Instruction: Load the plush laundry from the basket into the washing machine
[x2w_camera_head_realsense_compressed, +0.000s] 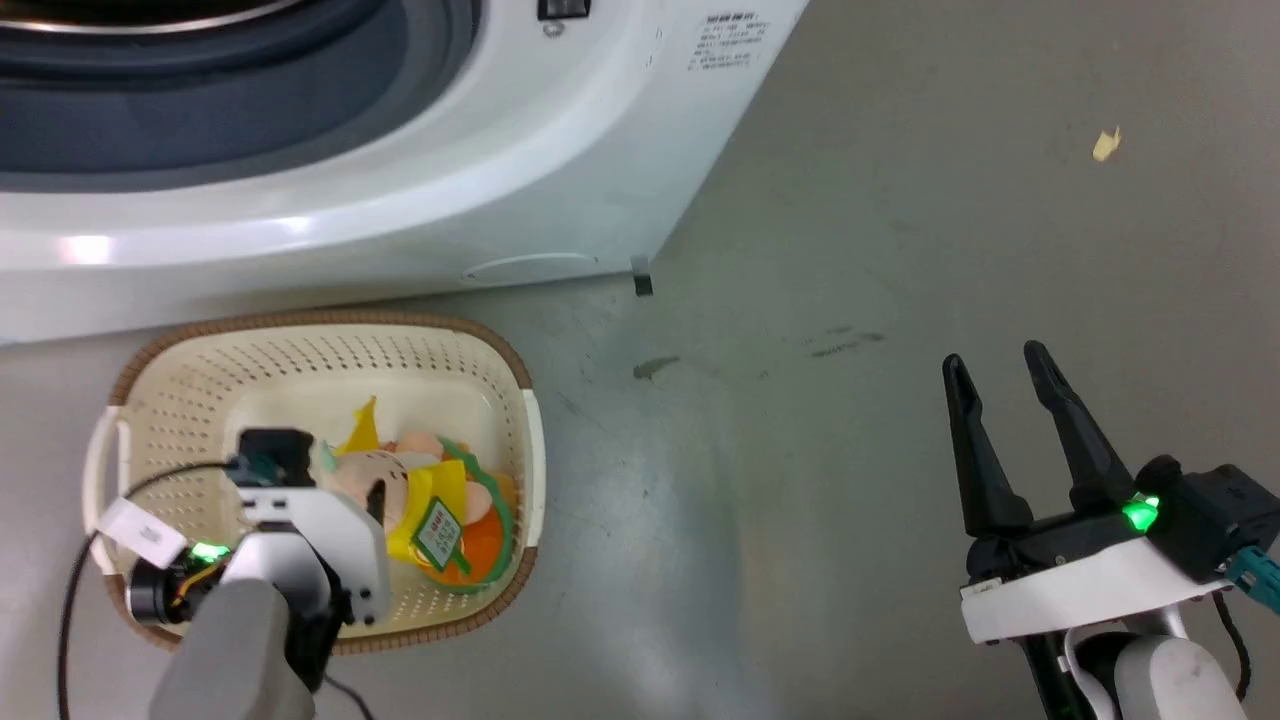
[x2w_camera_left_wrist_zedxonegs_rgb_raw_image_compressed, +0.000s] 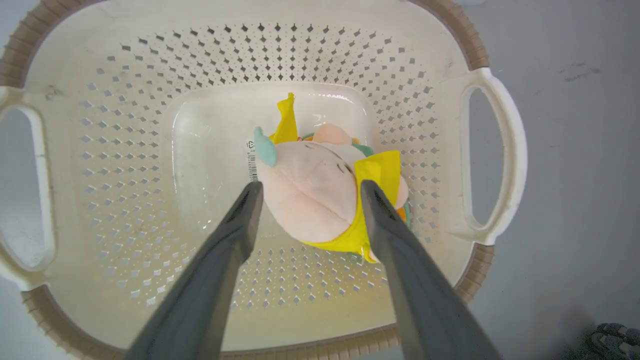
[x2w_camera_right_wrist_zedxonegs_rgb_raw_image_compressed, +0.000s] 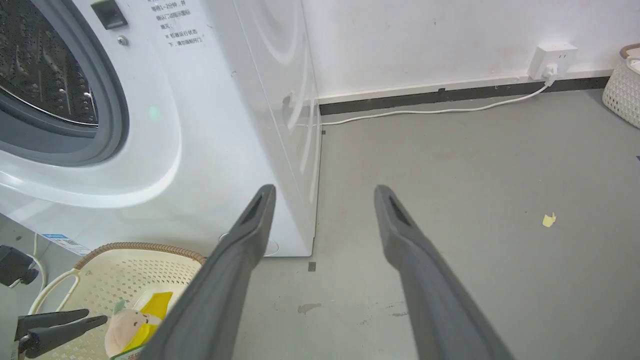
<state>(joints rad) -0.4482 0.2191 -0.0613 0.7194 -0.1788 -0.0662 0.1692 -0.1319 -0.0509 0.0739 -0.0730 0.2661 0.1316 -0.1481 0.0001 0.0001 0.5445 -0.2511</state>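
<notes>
washer (x2w_camera_right_wrist_zedxonegs_rgb_raw_image_compressed: 210, 130) print (x2w_camera_right_wrist_zedxonegs_rgb_raw_image_compressed: 176, 25): chinese, maybe "1-2"; toy tag (x2w_camera_head_realsense_compressed: 438, 531), basket barcode (x2w_camera_left_wrist_zedxonegs_rgb_raw_image_compressed: 251, 165) unreadable.

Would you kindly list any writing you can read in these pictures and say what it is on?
Nothing can be read for sure.
Notice on the washing machine: characters too small to read.
Tag on the plush toy: blurred.
Barcode label on the basket floor: too small.

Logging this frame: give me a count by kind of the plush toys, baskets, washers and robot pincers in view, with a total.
plush laundry: 1
baskets: 2, the cream basket holding the toy and a white basket by the far wall, cut off by the picture's edge
washing machine: 1
pincers: 2, left pincer and right pincer
Total: 6
</notes>
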